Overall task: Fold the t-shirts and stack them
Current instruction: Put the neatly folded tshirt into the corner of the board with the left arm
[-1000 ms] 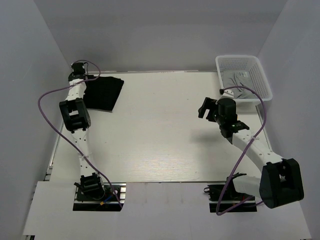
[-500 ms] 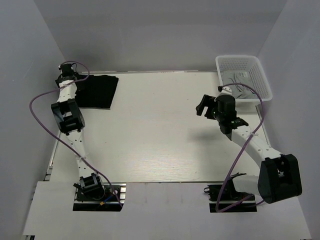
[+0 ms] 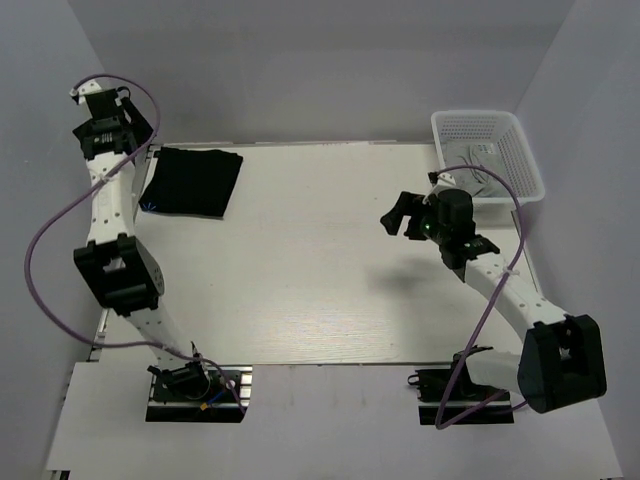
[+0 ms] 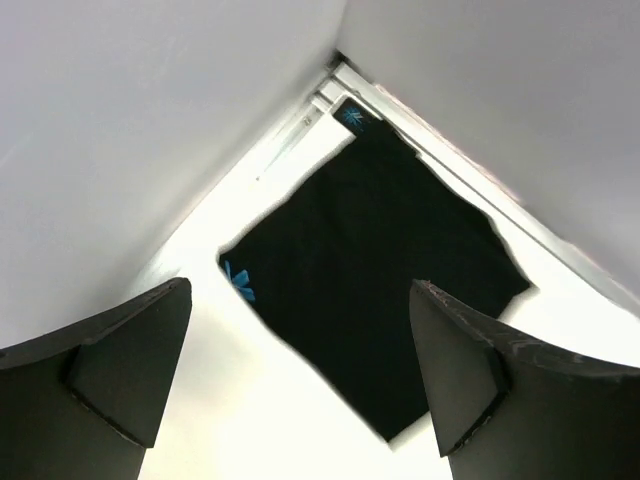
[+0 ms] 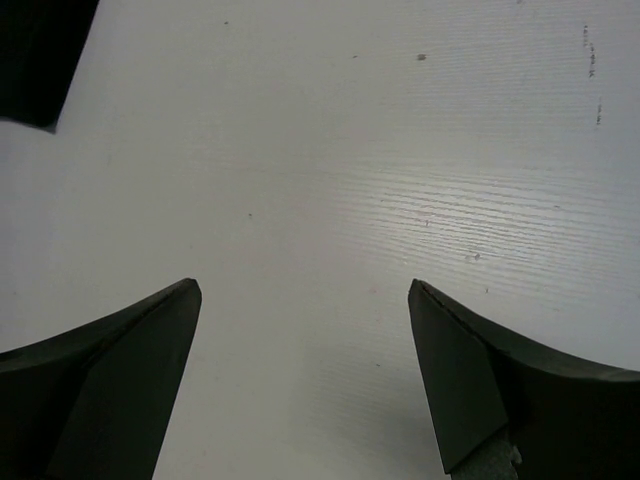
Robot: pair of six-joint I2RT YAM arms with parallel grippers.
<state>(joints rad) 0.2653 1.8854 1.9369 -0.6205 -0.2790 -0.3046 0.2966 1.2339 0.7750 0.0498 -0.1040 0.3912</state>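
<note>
A black t-shirt [image 3: 192,182] lies folded flat at the table's far left corner, and the left wrist view shows it from above [image 4: 380,260]. My left gripper [image 3: 135,125] hangs open well above its left edge [image 4: 300,290], with nothing between the fingers. A light grey t-shirt [image 3: 478,172] lies crumpled in the white basket. My right gripper [image 3: 395,215] is open over bare table right of centre [image 5: 305,290] and holds nothing. A corner of the black t-shirt [image 5: 35,55] shows at the top left of the right wrist view.
The white mesh basket [image 3: 487,122] stands at the far right corner. Grey walls close in the table on the left, back and right. Purple cables loop beside both arms. The tabletop [image 3: 300,280] is pale wood-grain.
My left gripper has opened, let go of the black t-shirt, and risen up and back toward the far left corner. The shirt now lies uncovered. My right gripper has drifted slightly left.
</note>
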